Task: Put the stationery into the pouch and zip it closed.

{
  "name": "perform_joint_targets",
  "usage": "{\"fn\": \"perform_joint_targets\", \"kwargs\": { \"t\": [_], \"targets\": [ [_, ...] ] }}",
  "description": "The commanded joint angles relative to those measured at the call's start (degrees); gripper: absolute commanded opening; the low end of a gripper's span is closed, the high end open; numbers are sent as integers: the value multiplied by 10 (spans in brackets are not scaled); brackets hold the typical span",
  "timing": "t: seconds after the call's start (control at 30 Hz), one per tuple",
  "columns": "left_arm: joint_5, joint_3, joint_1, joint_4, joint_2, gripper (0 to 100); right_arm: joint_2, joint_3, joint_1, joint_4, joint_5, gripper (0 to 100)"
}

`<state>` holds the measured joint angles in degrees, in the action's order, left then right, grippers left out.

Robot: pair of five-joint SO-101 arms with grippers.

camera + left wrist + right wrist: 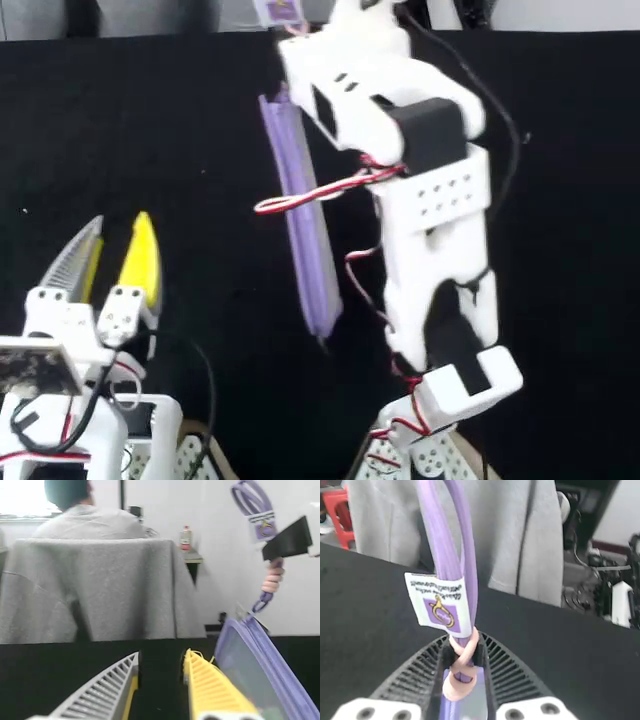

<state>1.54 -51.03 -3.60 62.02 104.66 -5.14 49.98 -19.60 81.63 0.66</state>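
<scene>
The purple pouch (300,220) hangs edge-on above the black table, lifted by its pull. In the left wrist view the pouch (260,670) shows a clear window panel. My right gripper (462,650) is shut on the pouch's pull, where a pink ring (457,677) joins the purple strap (450,545) and its white tag (440,602). The right arm (420,200) stretches over the table's centre. My left gripper (110,265) stands open and empty at the front left, apart from the pouch; its yellow finger (210,690) and grey finger (100,695) point toward the table's far side.
The black table (150,120) stretches wide to the left of the pouch and to the right of the right arm. A chair draped in grey cloth (100,590) stands just beyond the table's far edge. Red and white wires (310,195) loop off the right arm.
</scene>
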Motion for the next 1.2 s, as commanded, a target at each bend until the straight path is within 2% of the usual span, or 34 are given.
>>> {"fn": "perform_joint_targets", "kwargs": {
  "t": [0.0,0.17,0.33,0.47,0.77,0.93,1.07,1.17],
  "targets": [
    [0,-8,123,-1,-3,160,64,49,5,42,-4,11],
    [-52,-14,253,-13,-10,183,73,58,-6,62,-3,11],
    [-56,-22,300,-71,-104,212,73,59,-8,62,-1,11],
    [-70,20,302,-114,-253,215,73,59,-33,63,-1,11],
    [-93,175,276,-118,-563,212,73,60,-47,62,-3,11],
    [-93,196,244,-121,-644,212,77,60,-49,63,-4,11],
    [-91,191,208,-121,-658,210,92,60,-47,63,-4,11],
    [-86,191,183,-122,-658,164,103,60,-47,63,-5,11]
  ]
}}
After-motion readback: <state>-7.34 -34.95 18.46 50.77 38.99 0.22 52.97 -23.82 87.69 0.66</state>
